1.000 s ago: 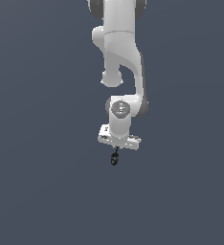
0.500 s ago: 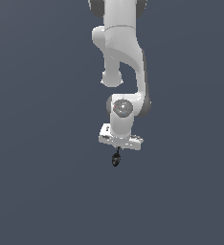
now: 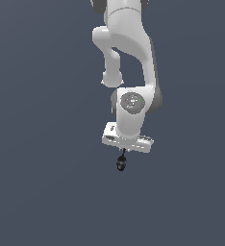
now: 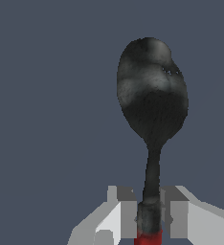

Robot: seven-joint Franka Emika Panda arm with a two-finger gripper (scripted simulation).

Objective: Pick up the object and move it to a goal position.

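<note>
Right, the gripper [image 4: 151, 217] is clamped on the object [image 4: 152, 100], its two grey fingers [image 4: 127, 215] pressing from either side on the neck just above a sliver of red handle. One spoon-like tool, only one: a thin dark stem widening into a rounded, mottled black head, pointing away from the wrist. In the exterior view the object [image 3: 121, 162] hangs as a tiny dark shape below the white gripper [image 3: 123, 152], held in the air by the single white arm [image 3: 129, 72] reaching down from above
</note>
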